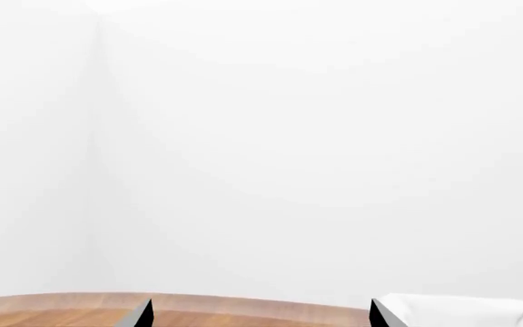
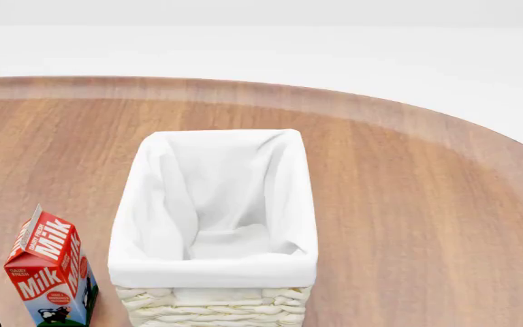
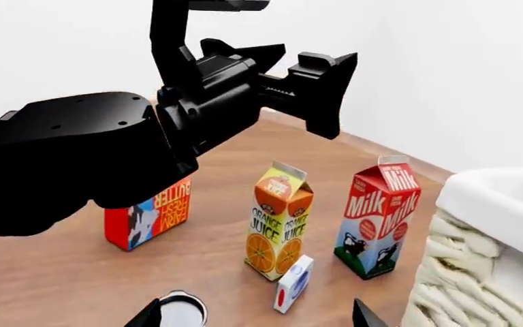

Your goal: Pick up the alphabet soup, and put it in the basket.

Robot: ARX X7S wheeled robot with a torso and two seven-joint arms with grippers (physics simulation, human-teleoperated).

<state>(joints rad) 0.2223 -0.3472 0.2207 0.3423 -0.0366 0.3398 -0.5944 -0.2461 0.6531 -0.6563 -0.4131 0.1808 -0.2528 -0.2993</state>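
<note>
Three cartons, butter [image 3: 150, 214], orange juice [image 3: 280, 221] and milk [image 3: 377, 216], stand together only in the right wrist view, beside the left gripper [image 3: 307, 85], jaws apart. Its own right gripper [image 3: 256, 315] is spread above what may be the soup can [image 3: 180, 310], a pale top. The basket [image 2: 214, 276] holds only white lining.

Cream woven wicker basket [image 2: 214, 300] with white cloth lining stood upright on table, interior empty. Silvery-topped can [image 3: 180, 312], probably the soup, stood apart.
</note>
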